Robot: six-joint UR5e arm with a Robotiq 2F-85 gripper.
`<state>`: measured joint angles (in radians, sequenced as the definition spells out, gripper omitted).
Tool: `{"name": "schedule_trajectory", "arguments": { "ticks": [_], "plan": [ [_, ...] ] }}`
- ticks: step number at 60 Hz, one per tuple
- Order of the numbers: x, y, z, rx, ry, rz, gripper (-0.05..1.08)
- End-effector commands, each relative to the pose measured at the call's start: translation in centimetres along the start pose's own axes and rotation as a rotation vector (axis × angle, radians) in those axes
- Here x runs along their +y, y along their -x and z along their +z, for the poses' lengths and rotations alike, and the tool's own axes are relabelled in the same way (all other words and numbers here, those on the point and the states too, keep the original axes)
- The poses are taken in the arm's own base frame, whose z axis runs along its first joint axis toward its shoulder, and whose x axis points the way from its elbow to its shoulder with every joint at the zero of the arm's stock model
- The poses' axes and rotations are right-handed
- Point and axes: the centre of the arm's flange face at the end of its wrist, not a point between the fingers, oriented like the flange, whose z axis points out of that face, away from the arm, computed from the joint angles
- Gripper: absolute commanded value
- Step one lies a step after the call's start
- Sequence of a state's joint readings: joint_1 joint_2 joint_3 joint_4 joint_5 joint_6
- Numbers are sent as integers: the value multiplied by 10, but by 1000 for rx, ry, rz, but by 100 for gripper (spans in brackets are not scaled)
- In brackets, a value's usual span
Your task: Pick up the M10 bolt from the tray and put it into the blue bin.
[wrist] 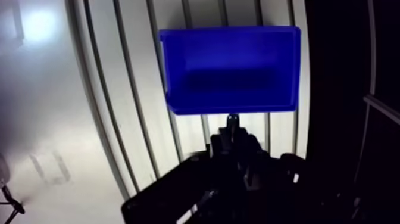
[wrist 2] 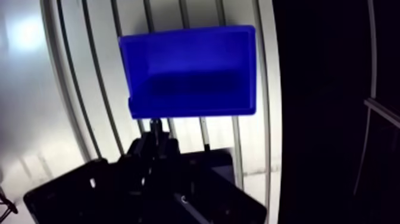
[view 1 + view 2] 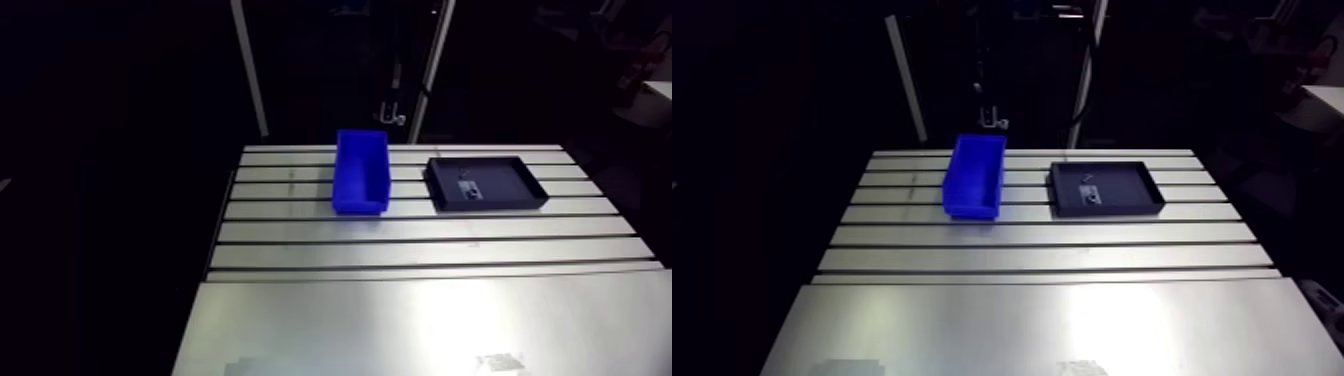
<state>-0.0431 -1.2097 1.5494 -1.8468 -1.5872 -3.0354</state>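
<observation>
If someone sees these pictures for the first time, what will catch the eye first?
The bright blue bin stands out on the slotted table. Beside it, not touching, lies a black tray holding a small bolt. In the wrist view the bin lies ahead of the dark claw.

Looks down over slotted alu table (image 3: 430, 235), slots running side to side; smooth plate (image 3: 420, 325) covering near part. On far rows: blue bin (image 3: 358, 203), long axis front-to-back, open top, inside too dark to read. To the right of it, bare strip of table btwn, not touching: flat black tray (image 3: 510, 175), low rim, approx. same depth on table. In tray, left of centre: small pale bolt (image 3: 467, 188), too small to make out head or thread. Higher up, seen over far table edge, sideways btwn bin & tray: gripper (image 3: 396, 112), small, dim, hanging from above, clear of both.
</observation>
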Motion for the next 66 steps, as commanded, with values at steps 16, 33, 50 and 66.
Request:
{"name": "schedule_trajectory", "arguments": {
  "ticks": [16, 33, 50, 66],
  "plan": [
    [13, -37, 41, -15, -39, 23, 107],
    [24, -38, 69, -19, -26, 32, 107],
    [23, -40, 105, -25, -67, 38, 107],
    [24, -40, 128, -31, -96, 40, 107]
  ]
}}
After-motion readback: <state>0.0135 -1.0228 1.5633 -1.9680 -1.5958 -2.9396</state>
